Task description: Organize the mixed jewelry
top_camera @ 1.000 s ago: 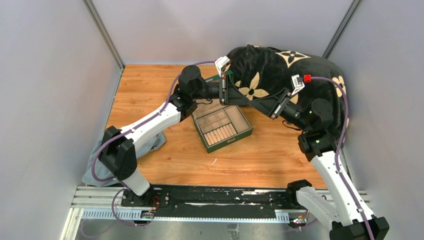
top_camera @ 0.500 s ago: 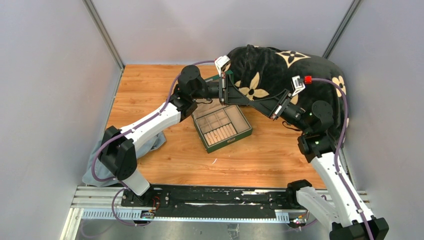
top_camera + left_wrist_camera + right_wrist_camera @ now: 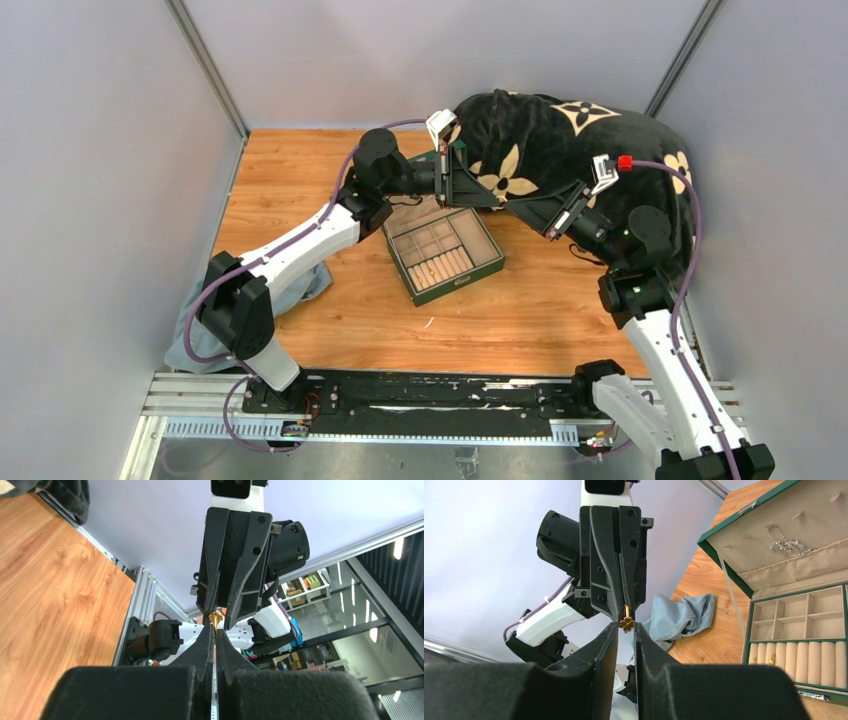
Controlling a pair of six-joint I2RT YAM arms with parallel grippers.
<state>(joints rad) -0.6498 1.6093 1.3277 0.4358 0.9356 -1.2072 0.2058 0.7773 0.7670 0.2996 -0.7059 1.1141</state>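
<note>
Wooden table (image 3: pixel 300 180), with a black flower-print blanket (image 3: pixel 560 130) heaped over its far right corner. A green jewelry box (image 3: pixel 445 250) sits mid-table, lid open. A silvery cluster (image 3: pixel 786 545) already hangs from a hook above the lid pocket. The ring rolls hold a gold glint or two, too small to identify.

Both arms meet tip to tip in the air above the far side of the box, near the blanket's edge.

- Left gripper (image 3: pixel 215 630): clenched, pinching the loop end of a gold charm (image 3: pixel 626 623), a tiny flower shape hanging clear of its tips.
- Right gripper (image 3: pixel 626 627): fingers parted only narrowly, flanking the flower. I cannot tell whether they touch it, and it does not look gripped.

This reads as a hand-over in mid-air, not yet completed.

Risks from here:
- If the left gripper lets go before the right has truly closed, the charm drops. On the dark patterned blanket it would be very hard to find. It could also bounce off the box rim onto the wood.
- The right fingers meet a small rounded shape, so an off-centre squeeze could twist it or pop it out.
- If both grippers clamp and then pull apart, the thin loop could bend.
- The fingertips sit nearly against each other, so a small misalignment could make them collide and knock the charm loose.
</note>
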